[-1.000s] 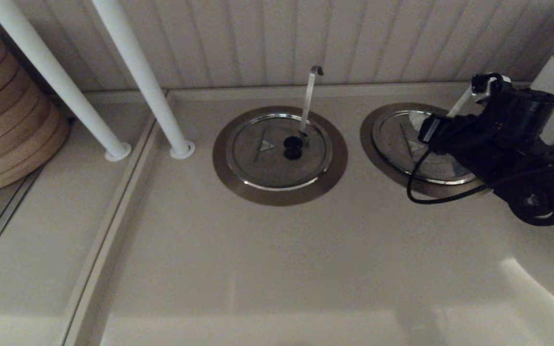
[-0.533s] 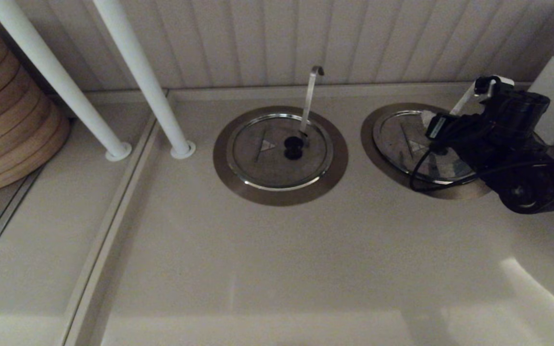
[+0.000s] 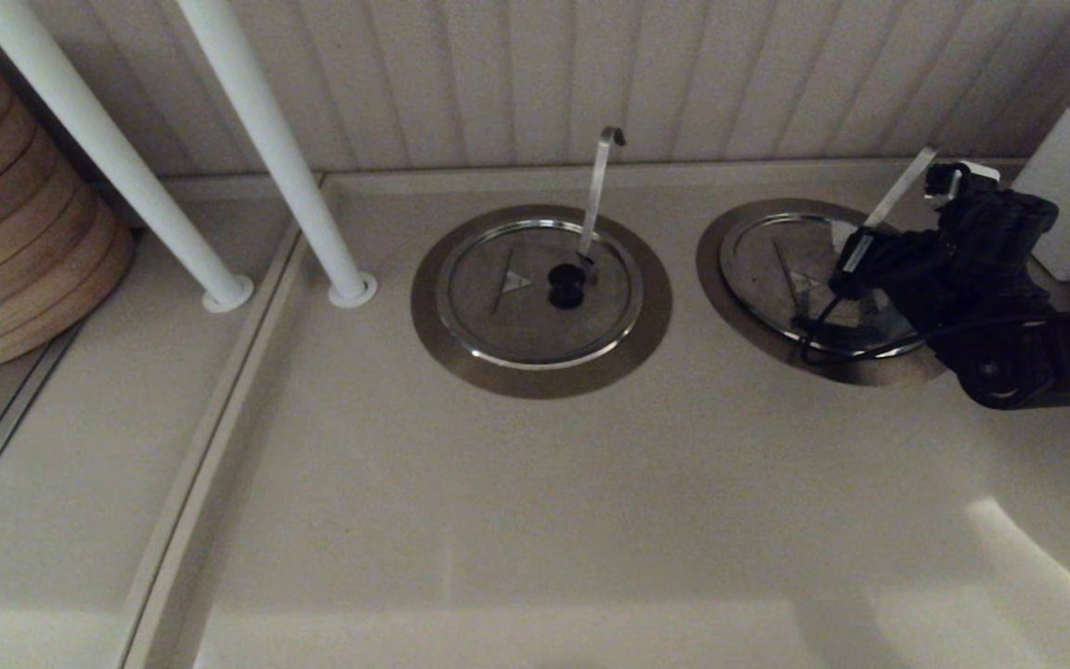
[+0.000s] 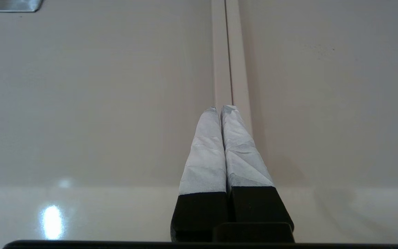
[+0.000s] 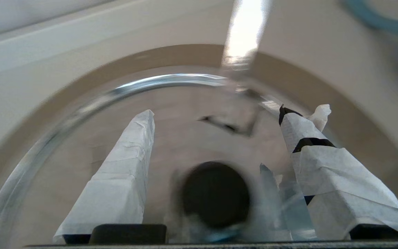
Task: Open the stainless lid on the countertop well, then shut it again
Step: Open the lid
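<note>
Head view: dim, warm cast; pale sheen on the worktop (image 3: 516, 520) along the near edge, with a bright streak at near right. Left wrist view: evenly lit, sharp; small glare spot on the worktop (image 4: 52, 218). Right wrist view: bright, heavily motion-blurred; black knob (image 5: 215, 193) smeared, glare along the lid (image 5: 171, 138) rim and on the ladle handle (image 5: 244, 33).

No readable txt; only a triangle mark on each lid (image 3: 535, 290).

Bare table (image 3: 535, 520) in front of both wells, straight ladle handle (image 3: 897, 190) rising beside right end effector (image 5: 216, 138) (fingers spread), white poles (image 3: 266, 149) crowding far left.
</note>
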### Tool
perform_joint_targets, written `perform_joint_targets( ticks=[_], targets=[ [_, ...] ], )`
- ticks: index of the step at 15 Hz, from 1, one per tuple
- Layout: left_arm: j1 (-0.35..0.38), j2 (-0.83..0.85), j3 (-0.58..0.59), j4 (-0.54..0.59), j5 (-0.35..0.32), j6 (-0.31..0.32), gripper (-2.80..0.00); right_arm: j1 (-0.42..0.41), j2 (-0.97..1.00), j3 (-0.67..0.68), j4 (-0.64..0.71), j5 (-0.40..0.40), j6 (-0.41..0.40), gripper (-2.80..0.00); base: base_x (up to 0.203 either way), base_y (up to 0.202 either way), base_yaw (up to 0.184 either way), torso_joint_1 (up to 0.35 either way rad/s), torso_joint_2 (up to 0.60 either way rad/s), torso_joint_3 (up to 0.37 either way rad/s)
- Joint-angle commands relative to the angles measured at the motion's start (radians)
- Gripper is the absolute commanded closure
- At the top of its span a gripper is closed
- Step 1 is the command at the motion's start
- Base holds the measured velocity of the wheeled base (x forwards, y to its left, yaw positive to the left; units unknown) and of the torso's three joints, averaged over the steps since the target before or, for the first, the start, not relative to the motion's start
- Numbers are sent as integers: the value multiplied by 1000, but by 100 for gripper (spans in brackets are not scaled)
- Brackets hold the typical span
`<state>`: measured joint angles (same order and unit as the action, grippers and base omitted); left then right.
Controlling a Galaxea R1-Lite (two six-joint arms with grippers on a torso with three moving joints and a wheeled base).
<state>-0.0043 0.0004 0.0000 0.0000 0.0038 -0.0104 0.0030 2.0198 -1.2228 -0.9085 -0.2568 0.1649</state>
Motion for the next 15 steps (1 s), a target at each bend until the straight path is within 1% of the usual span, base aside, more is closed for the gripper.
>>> perform_joint_targets(
  ticks=[1,11,15],
  targets=[
    [0,1,0,0,1,0,0,-3,17,-1,-6,-2,1,-280,0,0,0,0,0,0],
    [0,1,0,0,1,0,0,21,39,20,-7,5,17,-280,0,0,0,0,0,0],
    [0,1,0,0,1,0,0,34,42,20,-7,5,39,-280,0,0,0,0,0,0]
  ],
)
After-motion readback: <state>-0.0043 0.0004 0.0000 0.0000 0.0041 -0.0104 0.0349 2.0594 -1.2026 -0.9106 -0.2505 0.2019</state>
